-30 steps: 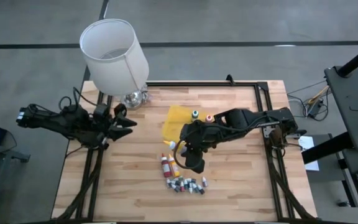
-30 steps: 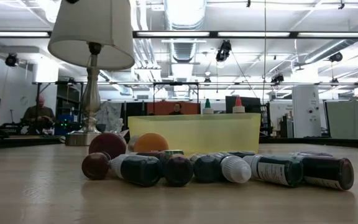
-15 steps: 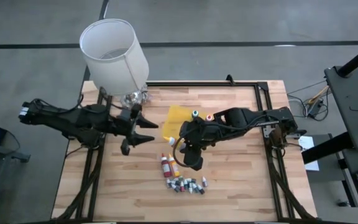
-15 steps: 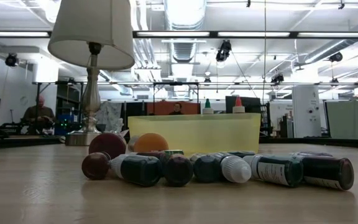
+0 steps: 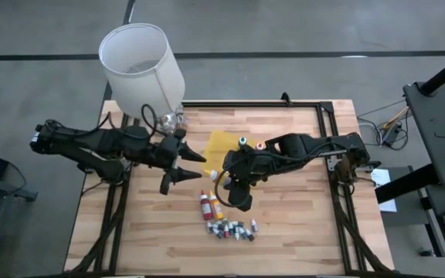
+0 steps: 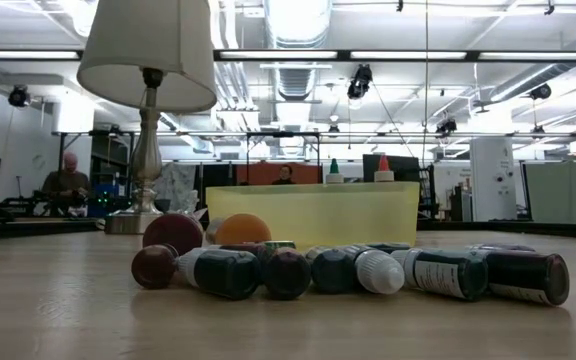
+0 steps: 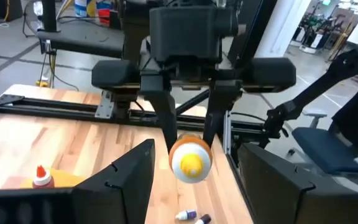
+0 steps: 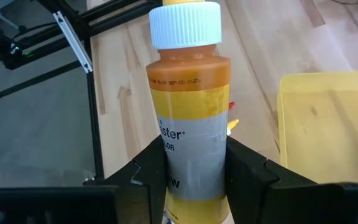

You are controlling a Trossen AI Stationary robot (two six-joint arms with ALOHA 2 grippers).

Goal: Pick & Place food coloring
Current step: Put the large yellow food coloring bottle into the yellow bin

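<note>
My right gripper [image 5: 229, 185] is shut on an orange-yellow squeeze bottle [image 8: 188, 124] with a white cap [image 5: 214, 177], just near of the yellow tray [image 5: 221, 148]. A green-tipped bottle [image 5: 242, 141] and a red-tipped bottle [image 5: 259, 145] stand in the tray. A red bottle [image 5: 205, 202], a yellow bottle [image 5: 216, 207] and several small vials [image 5: 232, 228] lie on their sides on the table. My left gripper [image 5: 184, 173] is open and empty, left of the held bottle and facing its cap [image 7: 191, 163]. My right gripper pinches the bottle's labelled lower body [image 8: 191, 168] between its two fingers [image 8: 145, 180], one on each side. The fingers come from above and lie across the bottle. The bottle is about level and lifted clear of the table, its cap toward the table's left.
A lamp with a white shade [image 5: 141, 66] stands at the far left corner on a metal base [image 5: 167, 122]. A black frame [image 5: 327, 108] runs along the table's far and right edges. Bare wood lies at the near left [image 5: 145, 232] and near right [image 5: 300, 224].
My left gripper has gone from the table's left edge toward the right, up to the bottle held by my right gripper. My right gripper and the bottle have stayed nearly in place.
</note>
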